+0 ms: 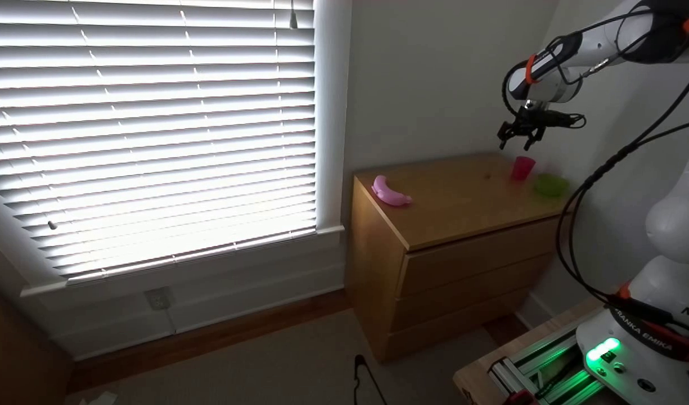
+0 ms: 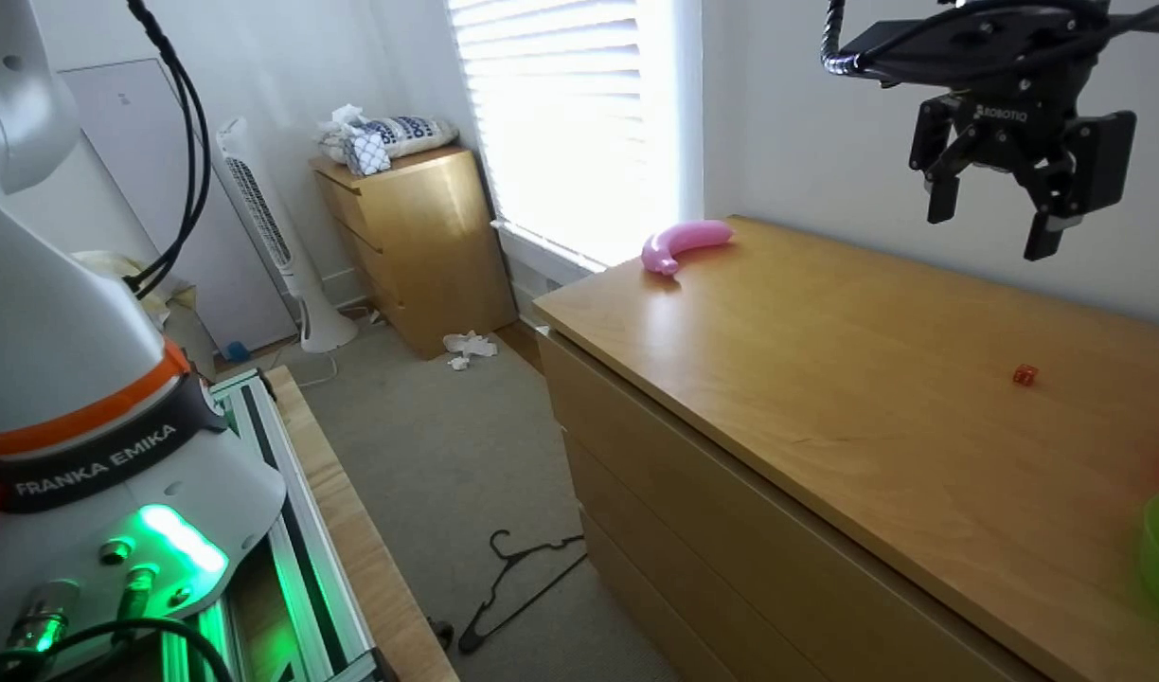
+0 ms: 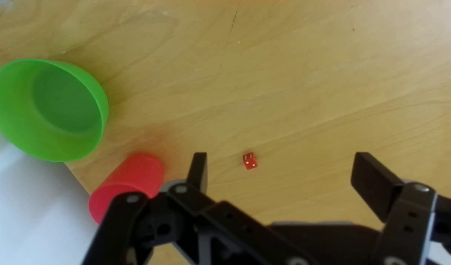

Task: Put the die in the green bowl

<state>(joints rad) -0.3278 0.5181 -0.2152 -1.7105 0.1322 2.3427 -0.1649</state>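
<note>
Dresser top point(image 2: 845, 398) holds die point(image 3: 250, 161), green bowl point(image 3: 48, 112) and neighbouring red cup point(image 3: 131, 176); empty jaws spread wide.

Smooth wooden dresser point(image 2: 788, 379); smooth, plastic-looking green bowl point(image 3: 50, 110); glossy pink object point(image 2: 684, 239).

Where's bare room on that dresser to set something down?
Mostly between the pink banana-shaped object and the die; also between the die and the drawer-side edge of the dresser top. It's crowded where the red cup sits beside the green bowl.
</note>
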